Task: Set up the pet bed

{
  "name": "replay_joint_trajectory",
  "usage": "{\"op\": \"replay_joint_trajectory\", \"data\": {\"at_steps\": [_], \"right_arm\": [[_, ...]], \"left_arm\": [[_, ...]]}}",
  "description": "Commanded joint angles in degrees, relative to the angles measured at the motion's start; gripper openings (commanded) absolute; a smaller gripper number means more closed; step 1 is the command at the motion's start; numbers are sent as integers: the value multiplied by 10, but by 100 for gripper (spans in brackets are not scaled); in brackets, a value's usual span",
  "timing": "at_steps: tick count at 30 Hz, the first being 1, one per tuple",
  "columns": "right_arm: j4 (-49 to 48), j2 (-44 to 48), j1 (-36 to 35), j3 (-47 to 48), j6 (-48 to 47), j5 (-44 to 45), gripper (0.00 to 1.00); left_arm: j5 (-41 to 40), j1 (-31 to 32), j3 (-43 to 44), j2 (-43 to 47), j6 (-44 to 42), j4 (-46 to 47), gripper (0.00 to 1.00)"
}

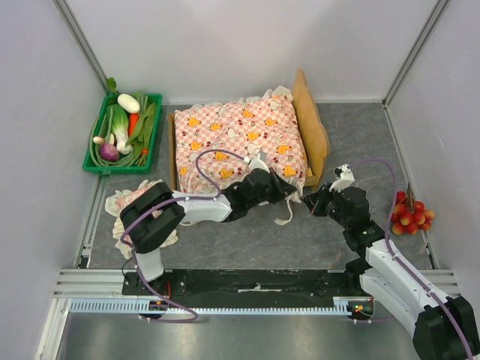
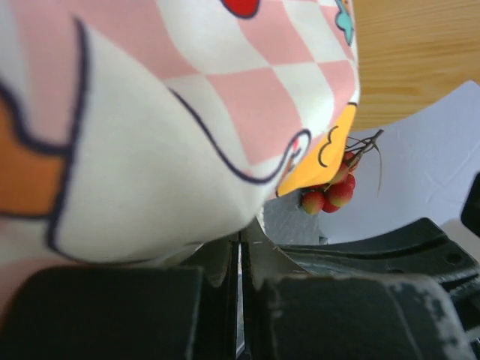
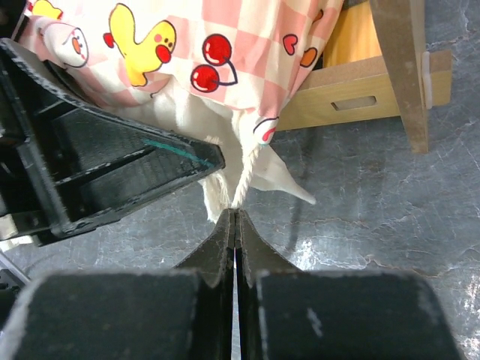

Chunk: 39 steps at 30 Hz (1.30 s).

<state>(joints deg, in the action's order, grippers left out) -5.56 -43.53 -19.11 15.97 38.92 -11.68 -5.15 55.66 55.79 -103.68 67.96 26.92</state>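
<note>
The pet bed [image 1: 313,127] is a light-wood frame with its curved headboard on the right; its side rail shows in the right wrist view [image 3: 352,101]. The pink-checked mattress [image 1: 240,139] lies on it and hangs over the near side. My left gripper [image 1: 259,187] is at that near edge, jaws shut, with the mattress fabric [image 2: 150,135] bulging over its tips [image 2: 241,238]. My right gripper [image 1: 311,204] is shut [image 3: 236,212] on a white cord [image 3: 247,176] hanging from the mattress corner [image 3: 172,45]. The pink pillow [image 1: 120,202] lies on the table by the left arm.
A green tray [image 1: 96,166] of vegetables stands at the back left. A bunch of red fruit [image 1: 409,212] lies at the right wall and also shows in the left wrist view [image 2: 330,193]. White walls enclose three sides.
</note>
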Motion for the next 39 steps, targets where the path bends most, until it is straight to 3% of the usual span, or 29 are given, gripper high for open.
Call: {"op": "replay_joint_trajectory", "data": {"at_steps": [1, 13, 18, 33, 36, 39], "right_arm": [[-15, 19, 1, -1, -14, -11, 0], [-35, 6, 1, 7, -24, -59, 0], [-42, -9, 1, 20, -25, -56, 0], [-67, -60, 1, 74, -30, -1, 0], [-53, -64, 1, 77, -36, -5, 7], [-10, -47, 1, 80, -50, -5, 21]], "left_arm": [[-57, -3, 28, -10, 17, -37, 2], [-75, -3, 90, -42, 15, -95, 2], [-31, -3, 126, -57, -13, -124, 2], [37, 11, 88, -48, -43, -141, 2], [47, 10, 95, -49, -47, -139, 2], [48, 9, 92, -48, -45, -131, 2]]}}
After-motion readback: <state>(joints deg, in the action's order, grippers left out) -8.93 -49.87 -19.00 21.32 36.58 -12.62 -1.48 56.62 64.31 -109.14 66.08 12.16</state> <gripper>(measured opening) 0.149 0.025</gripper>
